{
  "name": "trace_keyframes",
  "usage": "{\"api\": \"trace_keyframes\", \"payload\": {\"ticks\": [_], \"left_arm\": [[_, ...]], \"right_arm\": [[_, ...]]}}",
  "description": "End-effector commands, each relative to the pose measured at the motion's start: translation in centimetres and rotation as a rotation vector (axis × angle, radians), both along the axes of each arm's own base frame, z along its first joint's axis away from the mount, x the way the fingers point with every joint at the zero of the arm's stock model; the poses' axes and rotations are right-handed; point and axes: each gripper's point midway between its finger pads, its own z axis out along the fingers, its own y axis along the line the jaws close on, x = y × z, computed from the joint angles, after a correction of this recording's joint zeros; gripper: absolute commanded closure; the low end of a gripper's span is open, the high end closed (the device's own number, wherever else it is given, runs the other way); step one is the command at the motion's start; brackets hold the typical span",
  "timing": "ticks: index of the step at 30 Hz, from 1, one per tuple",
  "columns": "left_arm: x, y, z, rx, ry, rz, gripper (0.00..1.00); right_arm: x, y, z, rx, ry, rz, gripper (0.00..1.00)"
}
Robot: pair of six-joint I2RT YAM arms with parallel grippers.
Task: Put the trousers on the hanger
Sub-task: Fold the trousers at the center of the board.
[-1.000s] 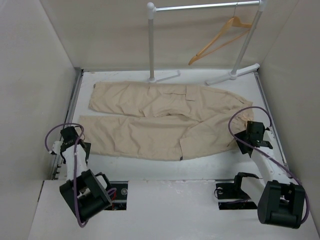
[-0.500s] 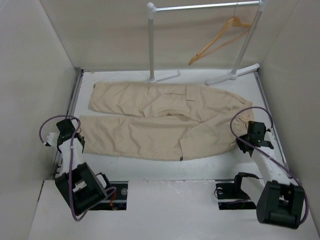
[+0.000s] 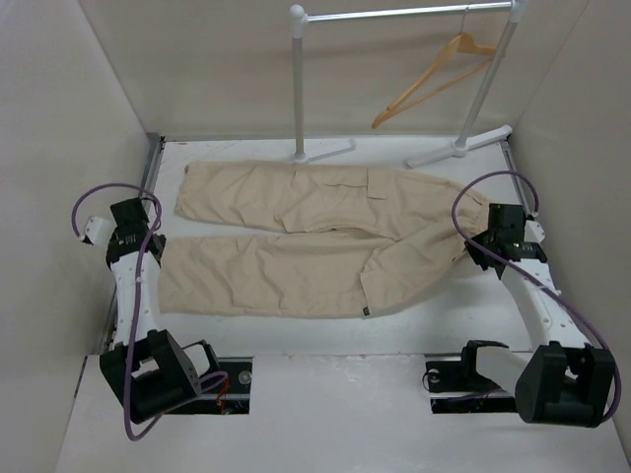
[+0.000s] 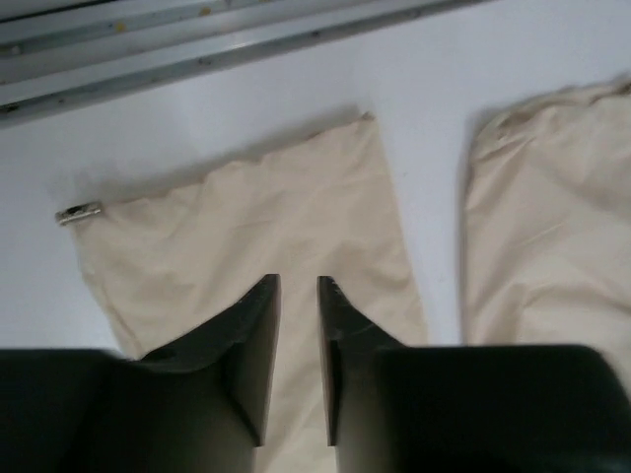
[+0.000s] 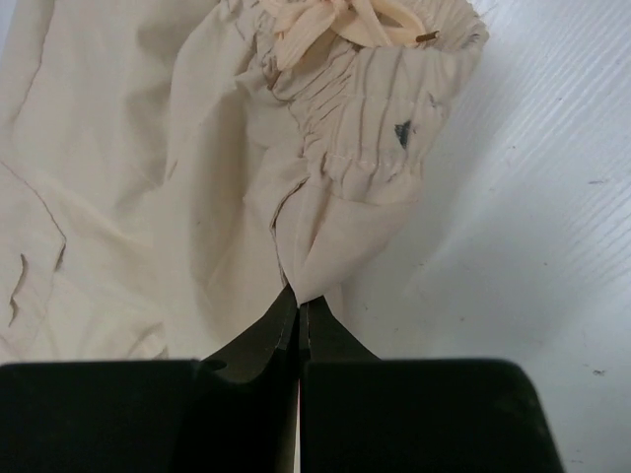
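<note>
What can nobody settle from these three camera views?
- Right wrist view: the waistband's far end, cut off by the top edge.
- Top view: how the hook of the hanger sits on the rack, too small.

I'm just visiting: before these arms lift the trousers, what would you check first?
1. Right end effector pinching the trousers by the waistband: ok.
2. Left end effector gripping the leg hem: no; its jaws stand slightly apart over the cloth.
3. Trousers spread flat, legs not crossed: ok.
4. Hanger hooked on the rack, nothing on it: ok.
5. Cloth apart from the rack's feet: cannot tell.
</note>
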Motion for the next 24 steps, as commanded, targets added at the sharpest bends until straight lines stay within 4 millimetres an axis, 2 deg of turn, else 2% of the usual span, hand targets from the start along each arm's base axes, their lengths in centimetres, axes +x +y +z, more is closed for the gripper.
{"api": "trace_keyframes", "payload": {"ticks": [1, 4, 6, 10, 13, 16, 18, 21, 23, 24], "left_arm": [[-5.7, -1.7, -4.0, -0.037, 0.156, 0.014, 0.69], [-8.2, -3.0, -7.5, -0.114, 0.223, 0.025, 0.59], [-9.5, -3.3, -8.7, -0.143, 0.26, 0.047, 0.56], [-11.7, -4.0, -10.8, -0.172, 0.322, 0.09, 0.51], [-12.1, -4.1, -11.4, -0.18, 0.323, 0.112, 0.5], [-11.2, -3.2, -12.1, -0.154, 0.307, 0.126, 0.5], [-10.5, -2.8, -12.8, -0.162, 0.29, 0.131, 0.58], [-9.0, -2.5, -12.7, -0.177, 0.239, 0.125, 0.88], [-7.5, -2.3, -10.8, -0.164, 0.177, 0.106, 0.94], [-6.6, -2.2, -9.1, -0.137, 0.14, 0.084, 0.95]], "right_arm": [[0.0, 0.5, 0.0, 0.009, -0.04, 0.011, 0.98], [-1.1, 0.5, -0.7, 0.02, -0.05, 0.013, 0.98], [-1.6, 0.8, -0.8, 0.025, -0.038, 0.028, 0.98], [-1.4, 1.1, -1.5, 0.033, -0.038, 0.04, 0.97], [-1.4, 1.8, -2.0, 0.056, -0.028, 0.068, 0.97], [-1.3, 2.0, -2.2, 0.05, -0.04, 0.082, 0.97], [-1.3, 2.3, -2.8, 0.061, -0.026, 0.085, 0.97], [-1.5, 2.2, -3.0, 0.067, -0.019, 0.084, 0.97], [-1.7, 1.9, -2.9, 0.062, -0.019, 0.078, 0.97], [-1.9, 1.4, -2.5, 0.059, -0.024, 0.061, 0.97]]}}
